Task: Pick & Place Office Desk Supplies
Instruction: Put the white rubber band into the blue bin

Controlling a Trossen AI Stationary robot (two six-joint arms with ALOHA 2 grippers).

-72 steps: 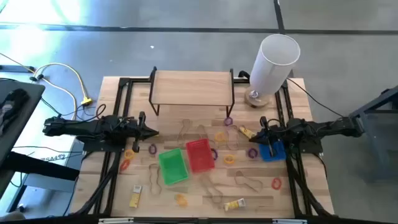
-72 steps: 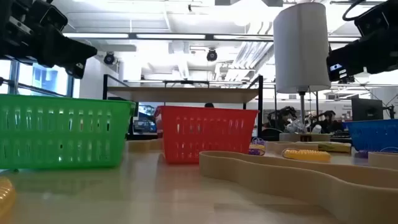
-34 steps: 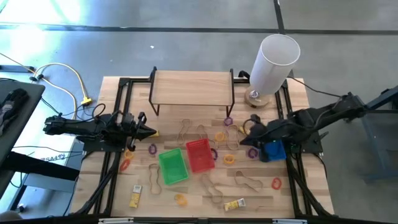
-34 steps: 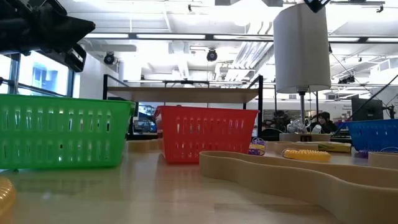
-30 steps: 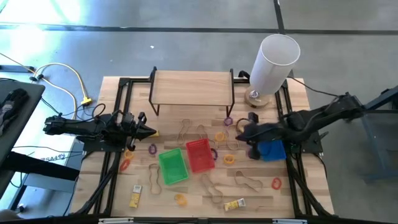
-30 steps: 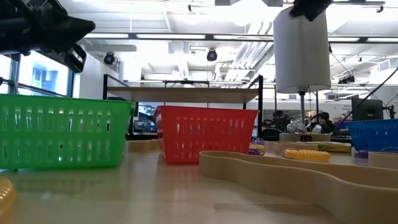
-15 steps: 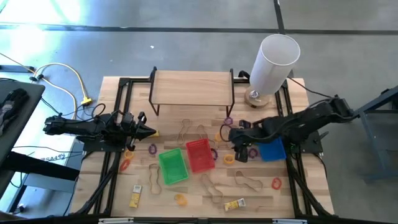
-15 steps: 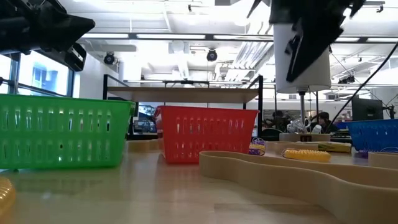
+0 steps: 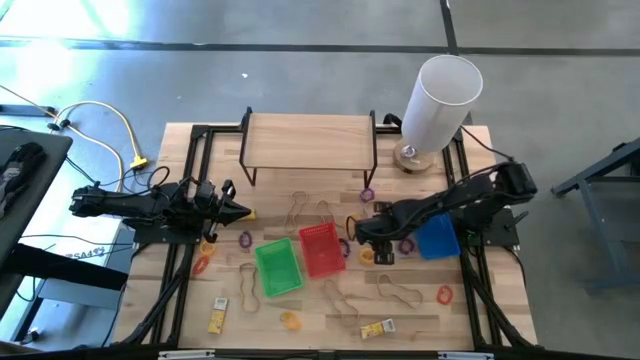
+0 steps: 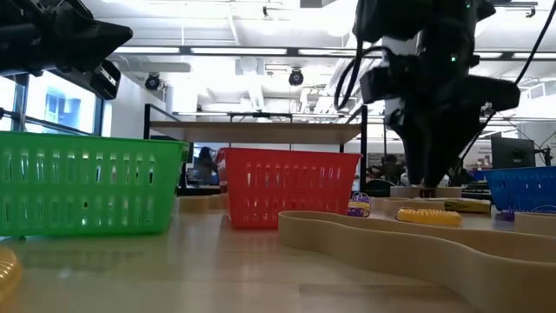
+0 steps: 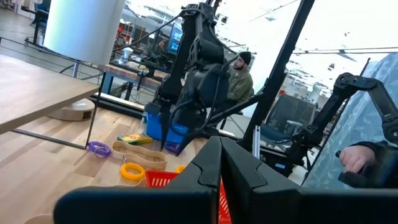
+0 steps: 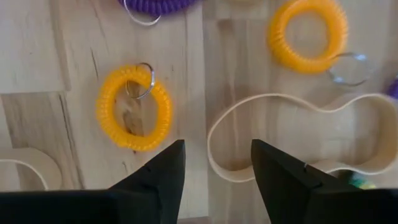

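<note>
Small supplies lie loose on the wooden table. In the right wrist view an orange coil ring with a metal key ring, a second orange ring, a purple ring and a tan rubber-band loop lie flat under my right gripper. It is open, points down and hovers over the table's middle, touching nothing. My left gripper is shut and empty above the table's left side; its wrist view shows its fingers closed.
A green basket and a red basket stand mid-table, a blue basket at the right under my right arm. A wooden shelf and a tall white cylinder stand at the back. More rings, bands and packets lie near the front edge.
My right gripper has gone from above the blue basket toward the table's left and down, tipping until it points down over the orange rings beside the red basket. It stays empty. Nothing on the table has moved.
</note>
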